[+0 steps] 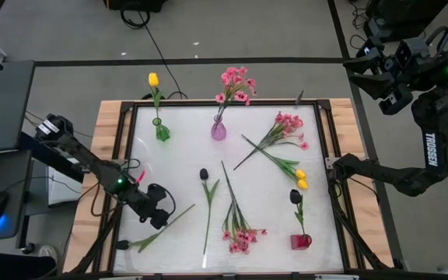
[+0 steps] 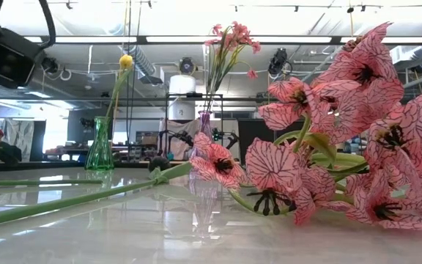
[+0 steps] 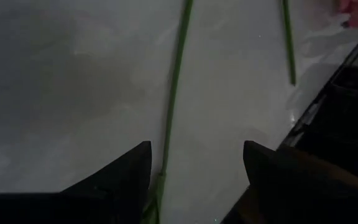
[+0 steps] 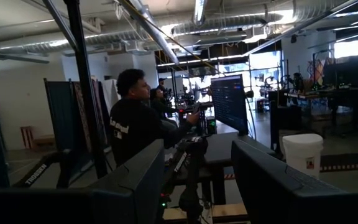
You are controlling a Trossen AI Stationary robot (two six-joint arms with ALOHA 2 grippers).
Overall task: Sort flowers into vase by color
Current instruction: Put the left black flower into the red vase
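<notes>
The left pincer (image 1: 162, 215), fingers apart, straddled a green flower stem (image 3: 174, 93) on the table (image 1: 177, 167); the right pincer (image 4: 191, 180), also apart, hung raised off it.

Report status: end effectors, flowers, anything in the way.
Left end effector open, straddling a green stem on the table. Right end effector open, parked off-table. Nothing in the way.
</notes>
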